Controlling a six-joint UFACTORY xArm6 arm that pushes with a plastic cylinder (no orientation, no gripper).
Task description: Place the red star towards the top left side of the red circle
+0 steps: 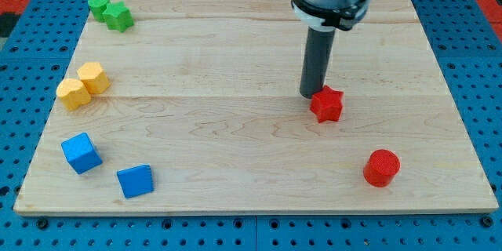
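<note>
A: Item one, task status?
B: Red star-shaped block (326,104), centre-right of the frame, on the pale wooden bench (235,133). Red round cylinder block (381,167), lower right, apart from the star. The star already lies up and to the left of the circle; judged largely placed, perhaps a small nudge left.

A: Item two, the arm?
B: Dark straight rod descending from a grey collar at top centre, upright. My tip (312,95) sits at the star's upper-left edge, touching or just beside it; I cannot tell which. No pincer is fitted, so nothing to report as clenched or released.

A: Remaining stock?
B: Green pair (110,12), upper left, touching. Yellow pair (83,85), left edge, touching. Two blue blocks, lower left: cube (81,153), wedge-like piece (135,180). All well apart from the reds.
</note>
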